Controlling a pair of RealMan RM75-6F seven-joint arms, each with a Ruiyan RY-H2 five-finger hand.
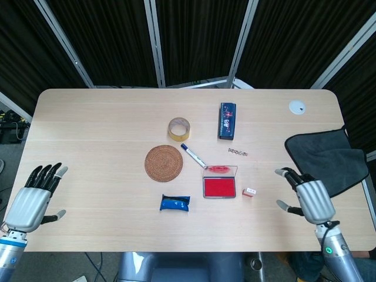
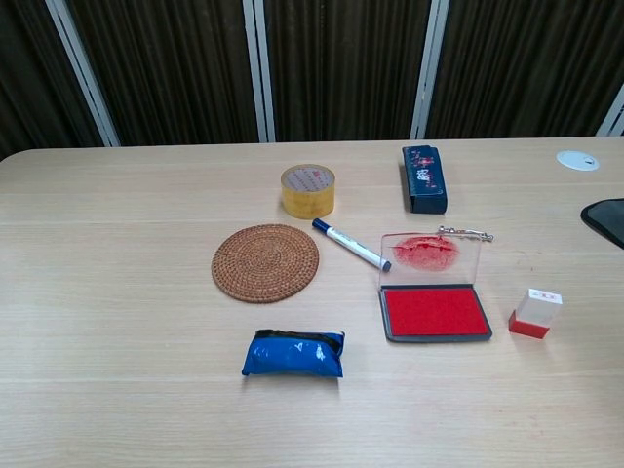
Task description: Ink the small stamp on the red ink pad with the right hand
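The small stamp [image 1: 249, 192] [image 2: 535, 313], white with a red base, stands alone on the table just right of the red ink pad [image 1: 219, 187] [image 2: 435, 313]. The pad's clear lid [image 2: 430, 254] stands open behind it, smeared red. My right hand [image 1: 309, 197] is open with fingers spread, well to the right of the stamp and touching nothing; the chest view does not show it. At the table's near left corner my left hand [image 1: 34, 197] is open and holds nothing.
A woven coaster [image 1: 164, 163], blue marker [image 1: 193, 155], tape roll [image 1: 179, 128], dark blue box [image 1: 227, 120], small chain [image 1: 237, 152] and blue packet [image 1: 175, 203] lie around the pad. A grey cloth [image 1: 326, 162] drapes over the right edge, near a white disc [image 1: 297, 107].
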